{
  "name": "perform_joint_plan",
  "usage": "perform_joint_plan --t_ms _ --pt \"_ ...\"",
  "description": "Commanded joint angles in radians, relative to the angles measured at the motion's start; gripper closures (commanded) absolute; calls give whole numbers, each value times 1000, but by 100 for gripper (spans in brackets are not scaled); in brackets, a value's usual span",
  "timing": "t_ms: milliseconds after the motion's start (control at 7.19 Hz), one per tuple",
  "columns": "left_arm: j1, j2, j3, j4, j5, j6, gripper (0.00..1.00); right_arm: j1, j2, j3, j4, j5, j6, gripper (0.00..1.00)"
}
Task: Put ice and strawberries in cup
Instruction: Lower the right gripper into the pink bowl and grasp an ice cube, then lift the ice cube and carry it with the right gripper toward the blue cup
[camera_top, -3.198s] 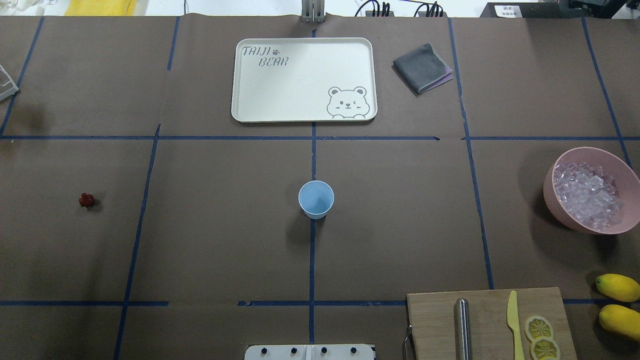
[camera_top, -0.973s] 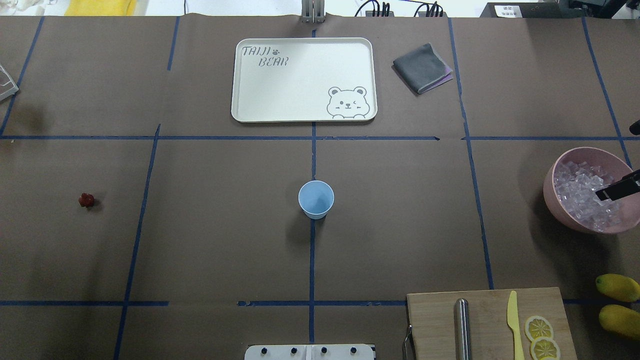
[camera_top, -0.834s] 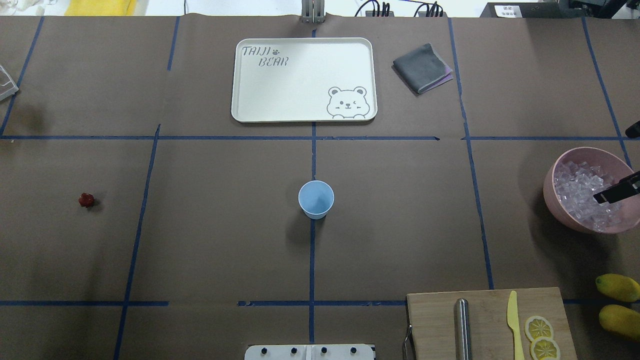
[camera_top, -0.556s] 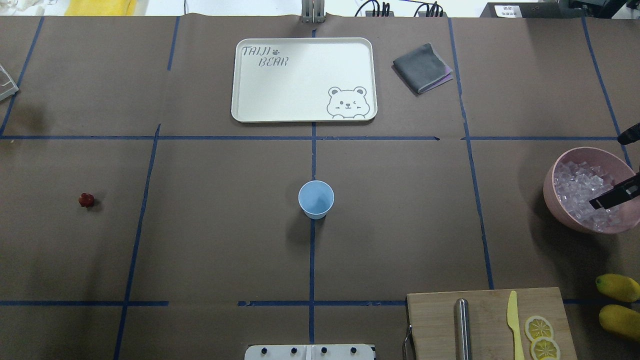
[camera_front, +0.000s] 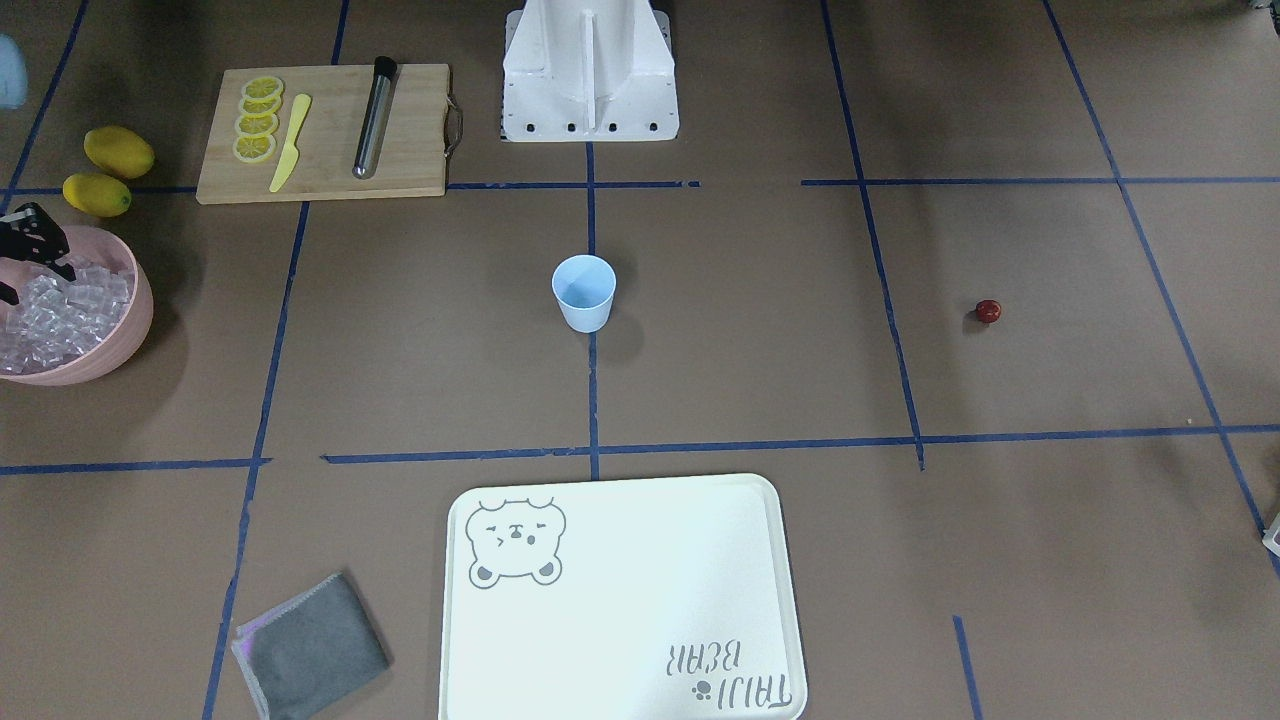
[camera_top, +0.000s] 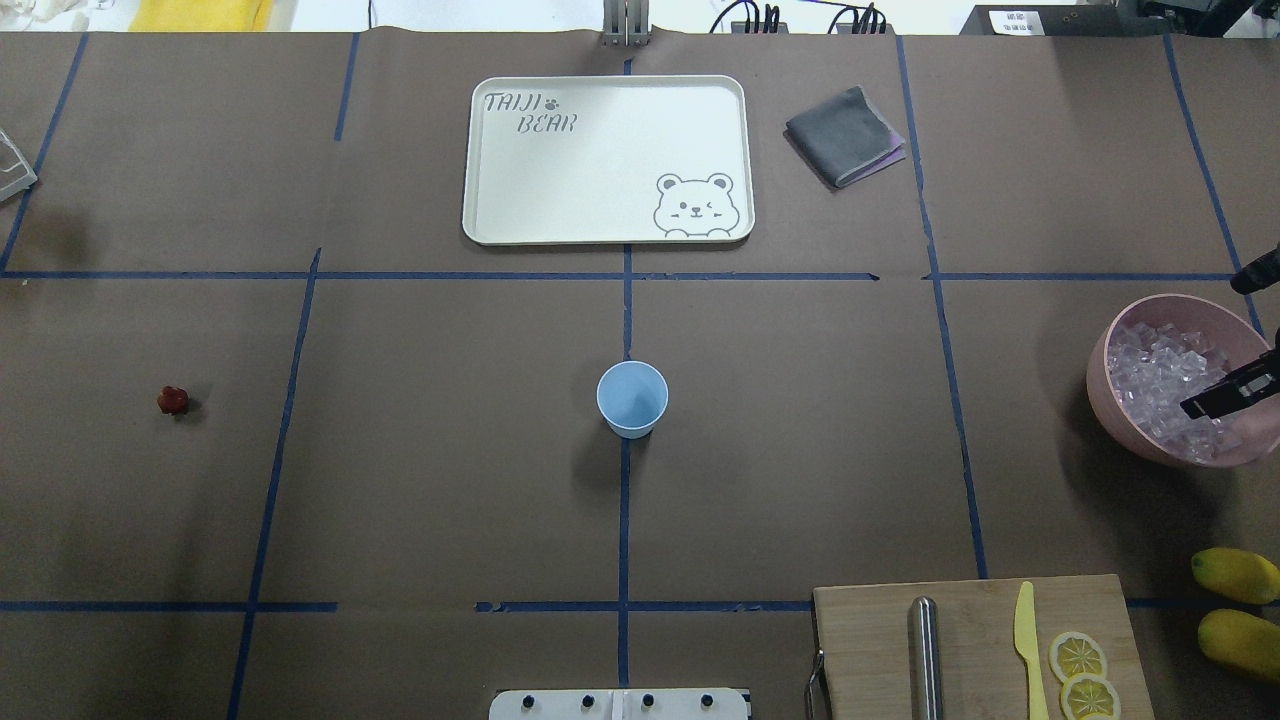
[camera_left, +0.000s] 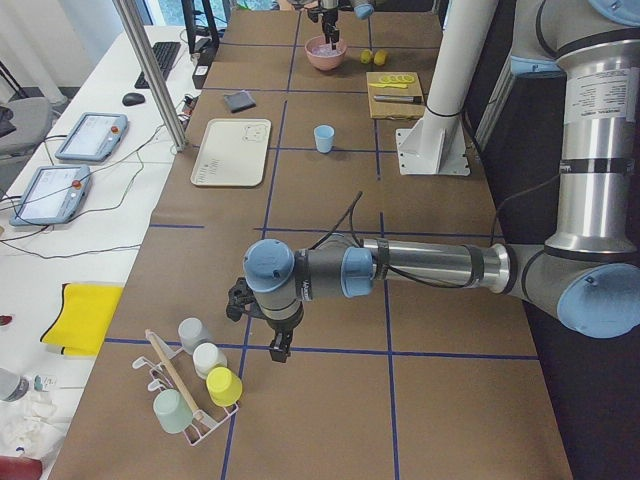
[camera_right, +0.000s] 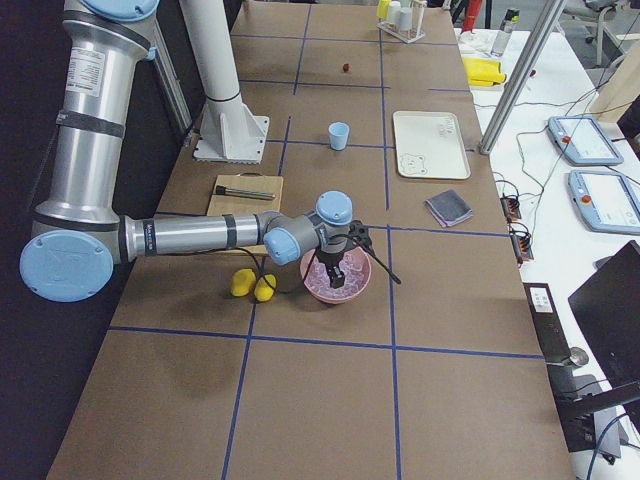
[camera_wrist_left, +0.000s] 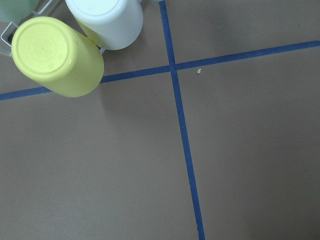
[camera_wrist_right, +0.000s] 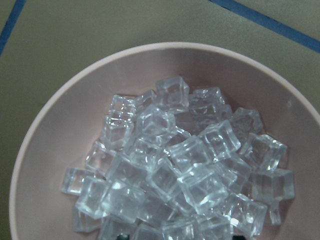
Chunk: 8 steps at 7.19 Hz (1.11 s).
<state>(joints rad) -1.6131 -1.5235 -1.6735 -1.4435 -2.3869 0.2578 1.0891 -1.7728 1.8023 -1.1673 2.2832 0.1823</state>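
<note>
My arms (camera_left: 430, 265) are silver tubes with pale-blue joint caps. Behind my left claw (camera_left: 262, 325) and my right claw (camera_right: 335, 272), both black, a black cable (camera_left: 348, 207) loops back. My white base (camera_front: 590, 70) shows dark screws (camera_front: 571, 127).

The overhead camera looks forward and down from behind the robot (camera_front: 590, 70). The front camera faces it steeply, and both share the cup (camera_top: 632, 398) and tray (camera_top: 600, 170). Side cameras look along the table (camera_left: 330, 200) from each end. The right wrist camera looks down close over the bowl (camera_wrist_right: 70, 120) of ice (camera_wrist_right: 175, 165), and the left one close over the table.
</note>
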Motion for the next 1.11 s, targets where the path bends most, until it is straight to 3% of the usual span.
perform_joint_plan --t_ms 0,278,695,973 --pt "1 -1 0 0 0 1 0 2 -8 14 0 -1 0 96" --pt "-1 -1 0 0 0 0 0 26 -16 25 -3 5 -1 96" --pt "-1 -1 0 0 2 1 0 211 -14 49 -18 33 6 96" --pt "1 -1 0 0 0 1 0 268 -4 165 -183 61 63 96"
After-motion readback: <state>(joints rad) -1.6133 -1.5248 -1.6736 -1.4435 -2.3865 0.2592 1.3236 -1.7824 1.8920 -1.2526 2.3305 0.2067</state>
